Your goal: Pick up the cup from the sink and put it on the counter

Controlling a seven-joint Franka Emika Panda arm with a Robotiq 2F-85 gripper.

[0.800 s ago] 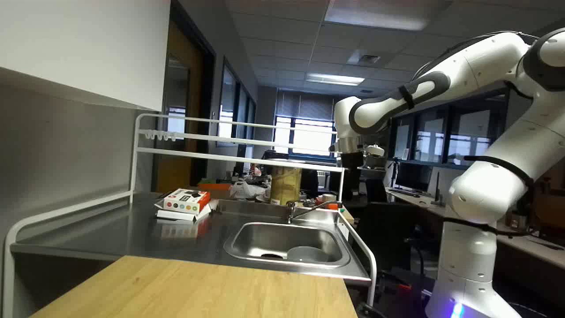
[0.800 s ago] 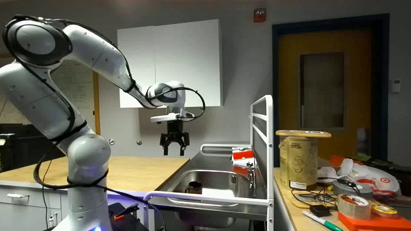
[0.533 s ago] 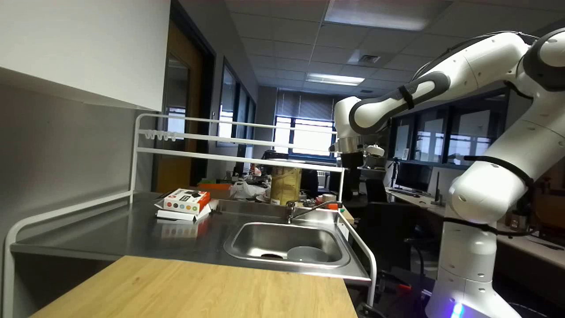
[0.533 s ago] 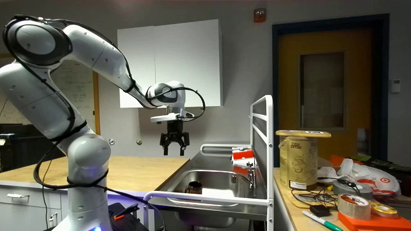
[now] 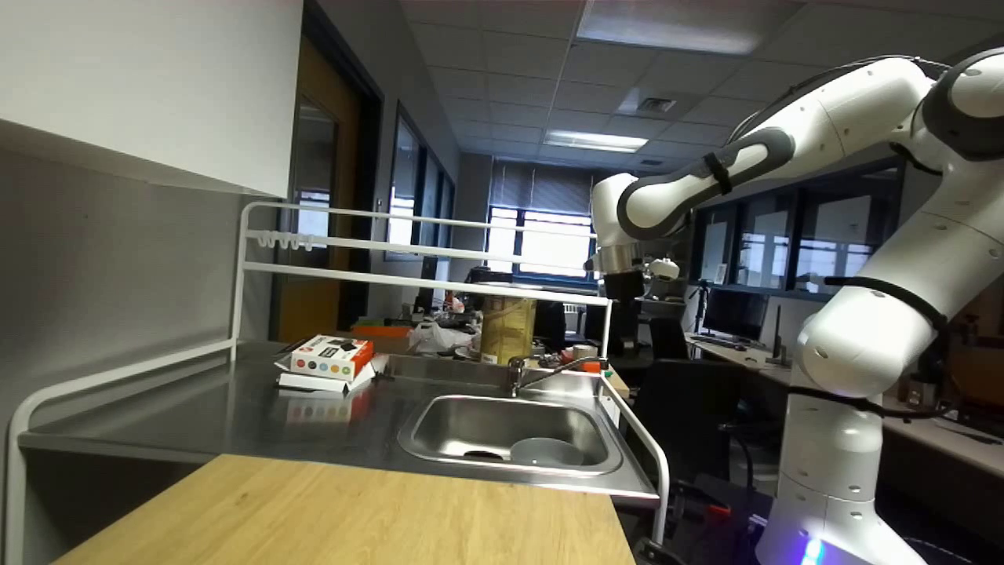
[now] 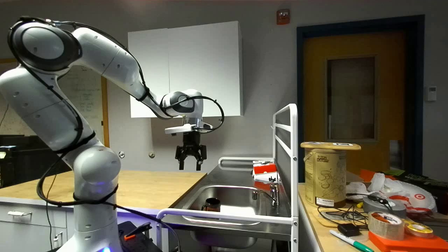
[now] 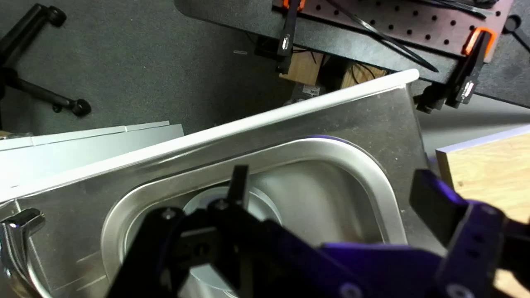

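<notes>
The cup [image 6: 211, 205], small and dark reddish-brown with a handle, stands upright in the sink basin [image 6: 232, 196] in an exterior view. It does not show in the wrist view, but its dark top shows in the exterior view of the sink [image 5: 502, 416] from over the wooden top. My gripper [image 6: 190, 165] is open, empty and points down, well above the sink and the cup. In the wrist view my open fingers [image 7: 334, 192] spread over the basin rim [image 7: 372, 174]. The steel counter [image 5: 196, 408] extends beyond the sink, also in an exterior view [image 6: 227, 175].
A round clear lid or plate [image 5: 547, 452] lies in the basin. The faucet [image 6: 274, 196] stands at the sink's edge. A white tubular rack [image 6: 294, 157] and rail [image 6: 224, 215] border the counter. A red-and-white box [image 5: 331, 357] sits on it. A wooden tabletop [image 6: 150, 185] adjoins.
The arm has shifted very slightly, with the gripper a little to the right and lower in an exterior view. The gripper stays open and the cup has not moved.
</notes>
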